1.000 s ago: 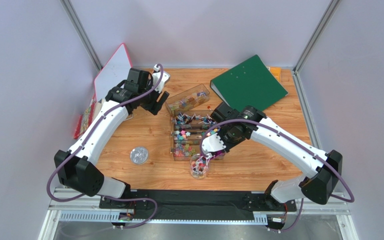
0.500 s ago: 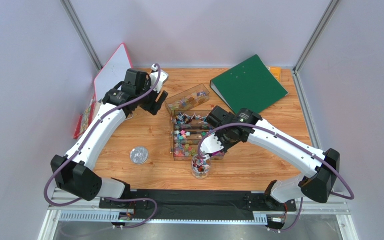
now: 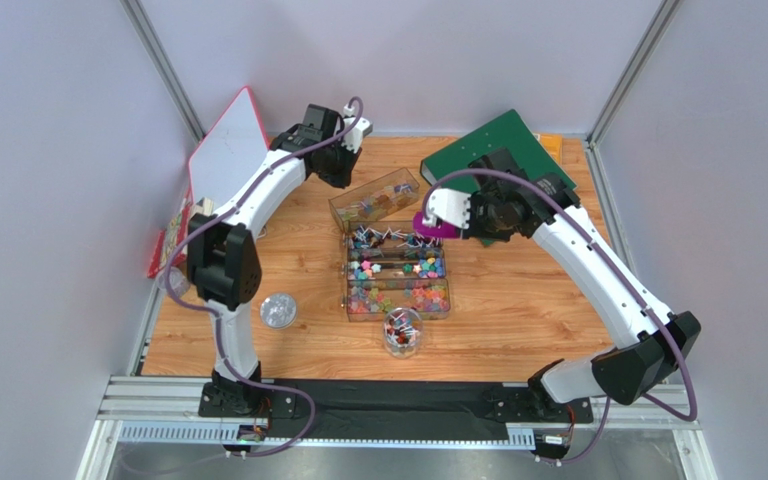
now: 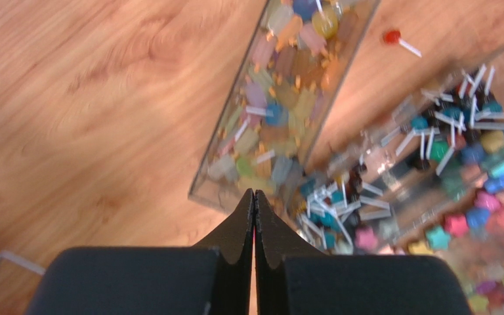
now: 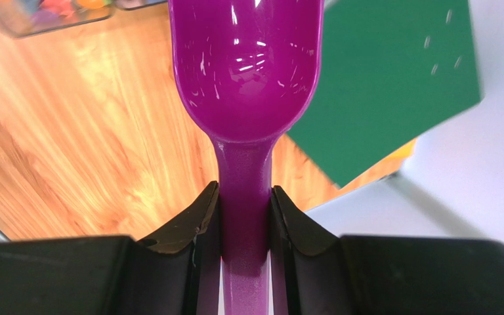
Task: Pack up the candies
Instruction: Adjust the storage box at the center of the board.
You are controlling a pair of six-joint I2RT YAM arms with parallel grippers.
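Note:
The candies (image 3: 398, 285) fill a clear compartment tray mid-table, and more lie in a small clear jar (image 3: 401, 333) in front of it. A separate clear box (image 3: 375, 200) of sweets lies tilted behind the tray. My left gripper (image 3: 341, 182) hovers by that box's left end, shut with nothing between its fingers; in the left wrist view its tips (image 4: 254, 194) point at the clear box (image 4: 287, 98). My right gripper (image 3: 458, 220) is shut on the handle of the purple scoop (image 3: 434, 227), above the tray's back right. The scoop (image 5: 245, 65) bowl is empty.
A green binder (image 3: 498, 165) lies at the back right, partly under my right arm. A red-edged white board (image 3: 226, 150) leans at the back left. A round clear lid (image 3: 278, 311) rests left of the tray. One red lollipop (image 4: 392, 37) lies loose on the wood.
My left gripper shut and its arm swung back and right, towards the clear box. My right arm lifted the scoop off the jar and carried it back towards the binder.

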